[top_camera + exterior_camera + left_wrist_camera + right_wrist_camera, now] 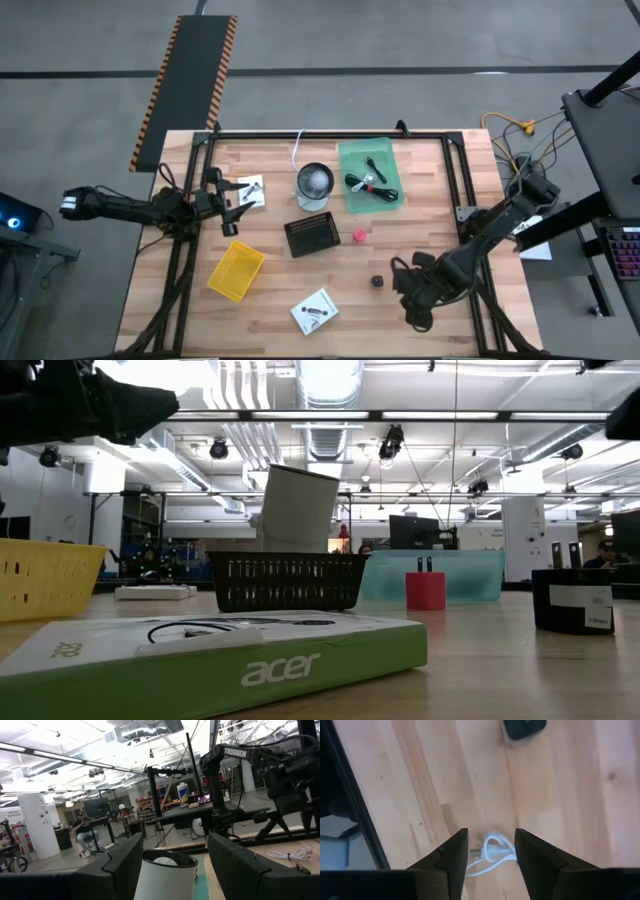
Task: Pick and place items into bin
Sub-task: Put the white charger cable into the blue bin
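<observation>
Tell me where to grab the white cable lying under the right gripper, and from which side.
Take the white cable at its bunched loops, not the thin loose ends trailing off to one side. It lies flat on the table, so come straight down from above. The right gripper hangs over it with its jaws open, one on either side of the coil. The left gripper waits across the table.

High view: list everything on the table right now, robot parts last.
green tray: 1, green, top middle
black cable: 1, black, in the green tray
cup: 1, white, left of the tray
mesh basket: 1, black, centre
yellow basket: 1, lower left
red cube: 1, right of the mesh basket
black plug adapter: 1, beside the right arm
white packets: 2, bottom middle and upper left
white cable: 1, coiled, below the right gripper
left gripper: open, left side
right gripper: open, lower right
</observation>
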